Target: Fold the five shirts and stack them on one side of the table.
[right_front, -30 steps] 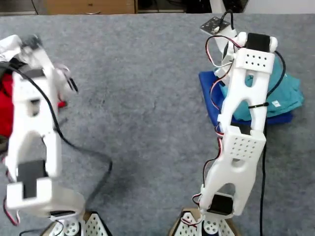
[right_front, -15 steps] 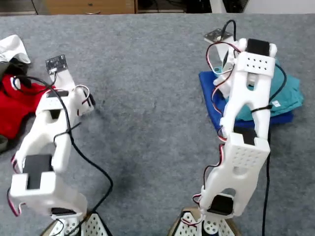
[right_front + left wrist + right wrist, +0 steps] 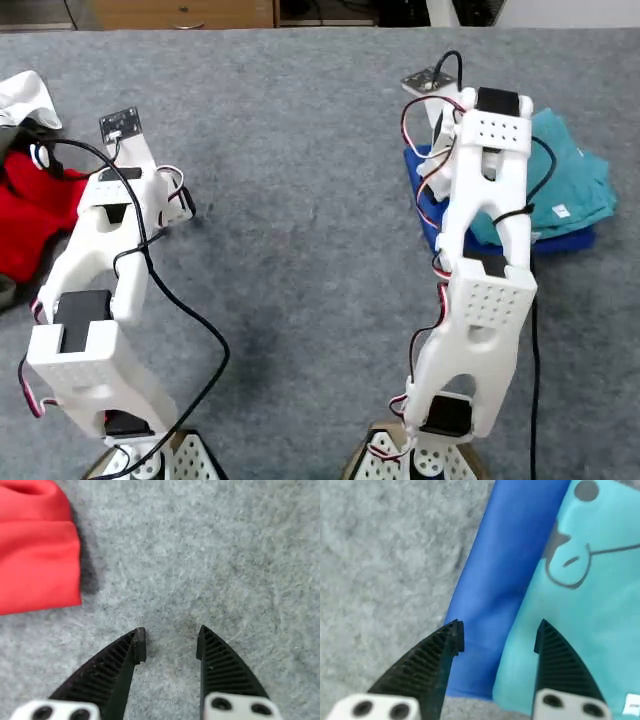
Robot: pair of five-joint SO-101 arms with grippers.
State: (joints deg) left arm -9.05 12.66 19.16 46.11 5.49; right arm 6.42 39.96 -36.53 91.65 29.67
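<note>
Two arms of white moulded plastic: left arm (image 3: 95,252) and right arm (image 3: 487,300). Each has black motor blocks at the joints, plates dotted with small holes, and thin red, black and white wires. A thick black cable (image 3: 205,329) trails from the left arm. A small grey circuit board (image 3: 118,124) tops each wrist. Left gripper (image 3: 170,642) and right gripper (image 3: 497,637): black ribbed triangular fingers on white bases with dark screw holes.

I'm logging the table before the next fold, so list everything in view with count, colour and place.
red shirt: one, red, table's left edge.
white cloth: one, white, far left corner.
blue shirt: one, blue, right side, bottom of the stack.
teal shirt: one, teal, atop blue shirt.
table: one, grey.
left arm: one, white, jaws open beside red shirt.
right arm: one, white, jaws open over blue shirt's edge.
</note>
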